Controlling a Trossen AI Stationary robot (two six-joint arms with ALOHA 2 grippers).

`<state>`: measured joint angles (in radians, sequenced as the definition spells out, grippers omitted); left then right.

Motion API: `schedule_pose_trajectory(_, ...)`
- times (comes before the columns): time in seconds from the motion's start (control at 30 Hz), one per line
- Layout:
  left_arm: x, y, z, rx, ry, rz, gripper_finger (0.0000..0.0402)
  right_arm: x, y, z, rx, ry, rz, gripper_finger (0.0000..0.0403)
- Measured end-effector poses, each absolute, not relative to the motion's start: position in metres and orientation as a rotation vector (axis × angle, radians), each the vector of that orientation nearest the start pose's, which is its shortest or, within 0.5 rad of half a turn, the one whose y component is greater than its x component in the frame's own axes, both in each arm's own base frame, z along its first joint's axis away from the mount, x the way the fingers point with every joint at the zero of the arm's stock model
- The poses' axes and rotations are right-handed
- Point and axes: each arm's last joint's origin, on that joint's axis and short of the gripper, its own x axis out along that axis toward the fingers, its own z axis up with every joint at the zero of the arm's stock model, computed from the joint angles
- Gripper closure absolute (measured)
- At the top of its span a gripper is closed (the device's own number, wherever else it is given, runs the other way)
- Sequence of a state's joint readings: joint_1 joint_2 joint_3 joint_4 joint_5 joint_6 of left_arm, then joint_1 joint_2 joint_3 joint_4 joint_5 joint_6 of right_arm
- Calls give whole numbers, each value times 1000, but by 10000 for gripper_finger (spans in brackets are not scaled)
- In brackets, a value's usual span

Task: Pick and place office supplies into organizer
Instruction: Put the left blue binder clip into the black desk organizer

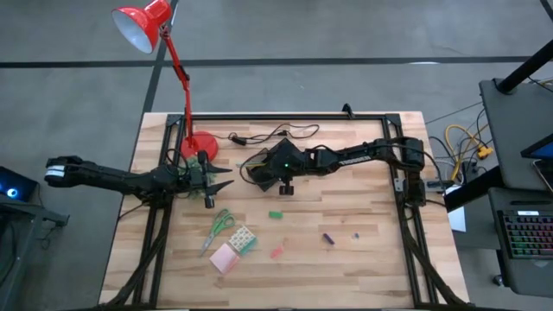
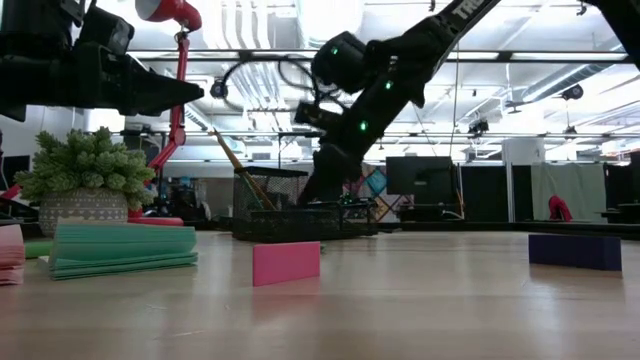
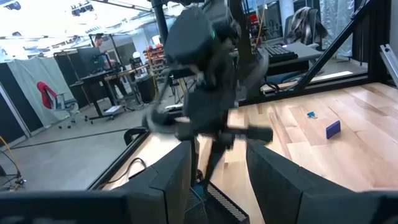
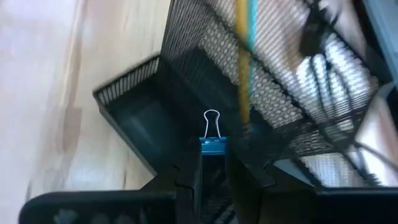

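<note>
The black mesh organizer (image 1: 256,164) stands near the table's far side, beside the red lamp's base; a yellow-teal pencil (image 4: 243,62) leans inside it. My right gripper (image 1: 285,183) hangs over the organizer (image 4: 143,118), shut on a blue binder clip (image 4: 214,145). My left gripper (image 1: 223,179) is open, lifted off the table just left of the organizer, pointing at it. Green-handled scissors (image 1: 220,227), a green-white block (image 1: 243,238), a pink pad (image 1: 224,258) and green (image 1: 275,214), red (image 1: 276,252) and purple (image 1: 328,238) pieces lie on the table nearer the front. My right gripper pinches the binder clip's blue body (image 4: 214,147) between its two fingertips (image 4: 194,163), coming from above and pointing down. The clip's silver wire loop (image 4: 211,119) sticks out past the fingertips toward the organizer's compartment. The clip is still among the organizer's mesh walls.
The red desk lamp (image 1: 143,24) rises from its round base (image 1: 200,144) at the far left. A black cable (image 1: 276,134) trails along the far edge. A potted plant (image 2: 82,185) shows in the low view. Bare wood lies toward the near right.
</note>
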<state>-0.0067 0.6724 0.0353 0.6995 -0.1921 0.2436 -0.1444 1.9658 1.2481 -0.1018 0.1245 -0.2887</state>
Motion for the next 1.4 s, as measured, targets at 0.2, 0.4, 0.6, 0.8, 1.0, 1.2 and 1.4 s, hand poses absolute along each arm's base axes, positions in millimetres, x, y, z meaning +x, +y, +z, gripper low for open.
schedule_pose_trajectory(0.2, 142, 5, 177, 236, -41, 192, 259, 414, -64, 155, -261, 874, -129, 353)
schedule_pose_trajectory(0.4, 142, 5, 177, 236, -41, 193, 259, 417, -64, 155, -266, 881, -131, 353)
schedule_pose_trajectory(0.6, 142, 5, 176, 237, -38, 193, 259, 415, -64, 154, -266, 904, -130, 353)
schedule_pose_trajectory(0.8, 142, 5, 176, 236, -38, 193, 259, 413, -64, 152, -278, 930, -120, 353)
schedule_pose_trajectory(1.0, 142, 5, 176, 237, -37, 193, 259, 413, -64, 152, -286, 935, -115, 353)
schedule_pose_trajectory(1.2, 143, 5, 176, 237, -35, 193, 259, 413, -64, 152, -287, 936, -115, 353)
schedule_pose_trajectory(1.4, 143, 5, 176, 237, -36, 193, 259, 413, -64, 152, -289, 936, -114, 353)
